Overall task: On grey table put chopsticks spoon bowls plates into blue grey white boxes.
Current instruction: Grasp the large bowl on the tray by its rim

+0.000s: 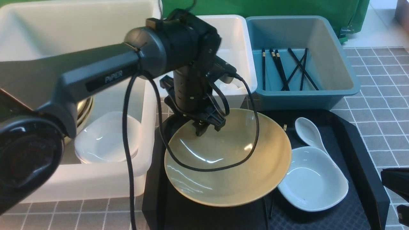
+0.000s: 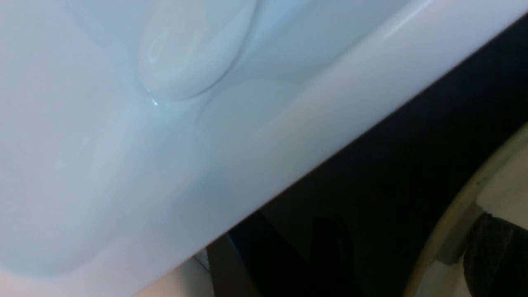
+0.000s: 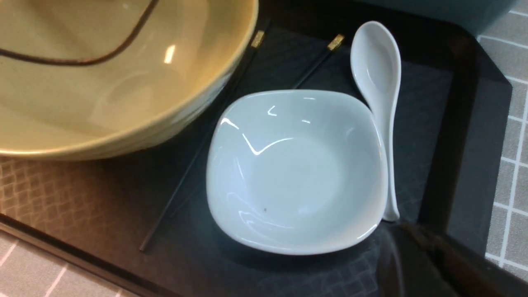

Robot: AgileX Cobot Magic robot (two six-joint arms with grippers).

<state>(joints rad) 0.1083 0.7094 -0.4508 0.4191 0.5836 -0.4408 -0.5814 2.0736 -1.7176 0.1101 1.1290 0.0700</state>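
A khaki-yellow bowl [image 1: 228,159] sits tilted on the black tray. My left gripper [image 1: 208,127] is open at the bowl's far rim, one finger [image 2: 493,255] inside it and the other outside. Beside the bowl lie a white plate [image 1: 311,182] and the spoon [image 1: 307,130] along its edge. Two chopsticks [image 3: 185,181] run under bowl and plate. More chopsticks [image 1: 284,68] lie in the blue-grey box [image 1: 338,64]. The large white box [image 1: 96,182] holds stacked plates [image 1: 105,137] and partly hidden stacked bowls. My right gripper [image 3: 416,260] is shut, raised at the tray's right edge.
The black tray [image 1: 361,153] with raised rim stands on the grey table [image 1: 380,95]. The small white box [image 1: 235,38] stands behind my left wrist, with a white spoon [image 2: 185,53] inside. The left arm's black cable [image 1: 204,167] loops across the yellow bowl.
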